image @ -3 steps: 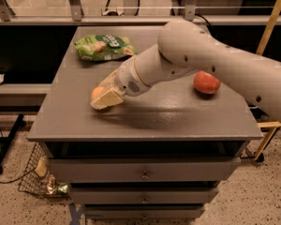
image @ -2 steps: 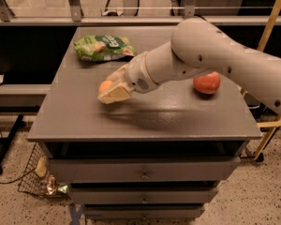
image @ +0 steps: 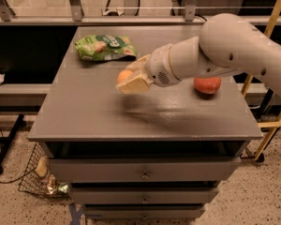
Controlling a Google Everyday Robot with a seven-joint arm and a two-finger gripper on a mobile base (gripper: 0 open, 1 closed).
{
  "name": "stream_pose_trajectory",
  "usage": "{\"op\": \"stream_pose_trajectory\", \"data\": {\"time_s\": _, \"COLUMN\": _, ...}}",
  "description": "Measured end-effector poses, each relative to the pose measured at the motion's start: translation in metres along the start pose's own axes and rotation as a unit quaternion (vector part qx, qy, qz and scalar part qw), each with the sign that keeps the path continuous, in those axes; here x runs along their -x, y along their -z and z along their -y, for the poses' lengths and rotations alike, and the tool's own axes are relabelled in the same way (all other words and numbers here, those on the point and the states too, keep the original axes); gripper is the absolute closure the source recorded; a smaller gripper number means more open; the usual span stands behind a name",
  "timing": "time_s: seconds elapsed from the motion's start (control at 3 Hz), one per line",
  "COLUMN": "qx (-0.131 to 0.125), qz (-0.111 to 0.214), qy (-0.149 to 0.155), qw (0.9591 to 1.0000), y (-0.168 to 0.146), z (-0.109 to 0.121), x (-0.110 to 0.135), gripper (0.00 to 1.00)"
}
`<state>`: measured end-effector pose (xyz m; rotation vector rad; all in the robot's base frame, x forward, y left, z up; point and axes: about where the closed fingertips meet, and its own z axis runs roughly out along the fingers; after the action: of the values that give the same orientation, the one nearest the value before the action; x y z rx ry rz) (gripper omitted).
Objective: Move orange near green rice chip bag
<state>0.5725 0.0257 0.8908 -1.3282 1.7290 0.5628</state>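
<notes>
The green rice chip bag [image: 104, 47] lies flat at the back left of the grey table top [image: 84, 121]. My gripper [image: 129, 80] reaches in from the right and is shut on the orange [image: 125, 75], a small pale-orange fruit that shows between the cream fingers [image: 136, 84]. It holds the fruit above the table's middle, a short way in front and to the right of the bag. Most of the orange is hidden by the fingers.
A red-orange apple [image: 207, 85] sits on the table's right side, partly behind my arm. Drawers run below the table front. A wire basket [image: 37, 179] stands on the floor at lower left. A metal rail runs behind the table.
My gripper has carried the orange up and to the right, toward the back of the table and closer to the green bag. The apple and bag have not moved.
</notes>
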Motion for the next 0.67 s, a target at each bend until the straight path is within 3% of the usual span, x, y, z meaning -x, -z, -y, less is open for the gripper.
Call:
{"op": "stream_pose_trajectory", "data": {"time_s": 0.33, "qx": -0.004, "qz": 0.011, "qy": -0.002, "qw": 0.9999, "y": -0.004, "z": 0.003, "x": 0.002, "gripper": 1.0}}
{"op": "stream_pose_trajectory", "data": {"time_s": 0.67, "qx": -0.035, "qz": 0.055, "qy": 0.0, "qw": 0.9979, "y": -0.008, "z": 0.037, "x": 0.015, "gripper": 1.0}}
